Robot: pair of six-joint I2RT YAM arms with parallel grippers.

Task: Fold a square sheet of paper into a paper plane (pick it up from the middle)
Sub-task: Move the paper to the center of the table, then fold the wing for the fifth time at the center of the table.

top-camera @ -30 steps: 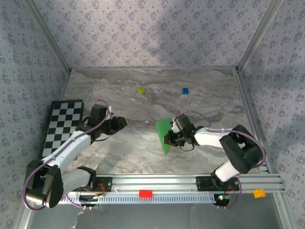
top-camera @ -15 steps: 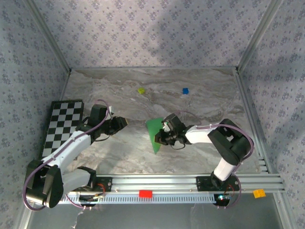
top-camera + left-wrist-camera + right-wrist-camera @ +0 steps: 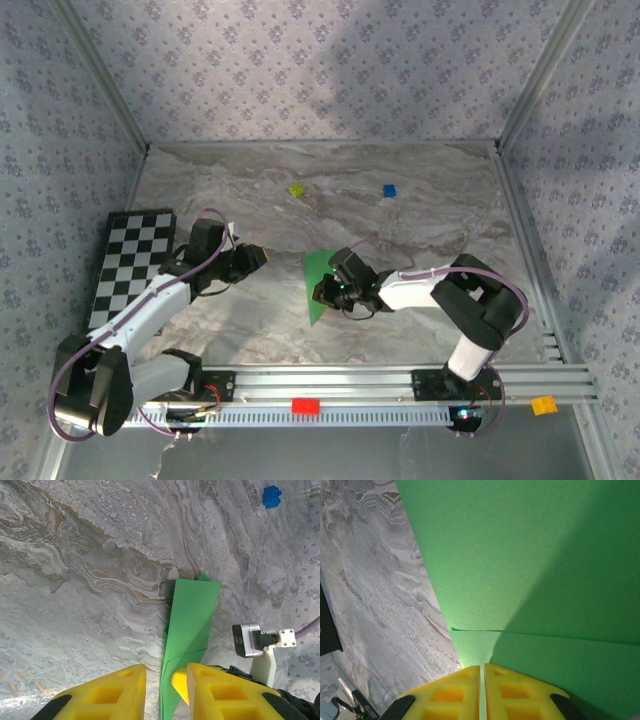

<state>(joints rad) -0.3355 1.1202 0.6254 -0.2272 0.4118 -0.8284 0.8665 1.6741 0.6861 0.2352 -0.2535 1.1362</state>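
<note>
On my feed the paper (image 3: 316, 268) is plain bright green and the surface (image 3: 250, 180) is marbled grey and brown. The checkerboard (image 3: 130, 265) is black and white. I see a yellow-green block (image 3: 296, 189) and a blue block (image 3: 389, 190). The walls (image 3: 300, 70) carry a lilac floral print. The left end effector (image 3: 166, 675) and right end effector (image 3: 482, 675) are yellow.

No writing, number, brand or sign can be read on anything here (the square sheet of paper (image 3: 316, 288) is plain green, and the checkerboard (image 3: 128, 265) bears only black and white squares).
</note>
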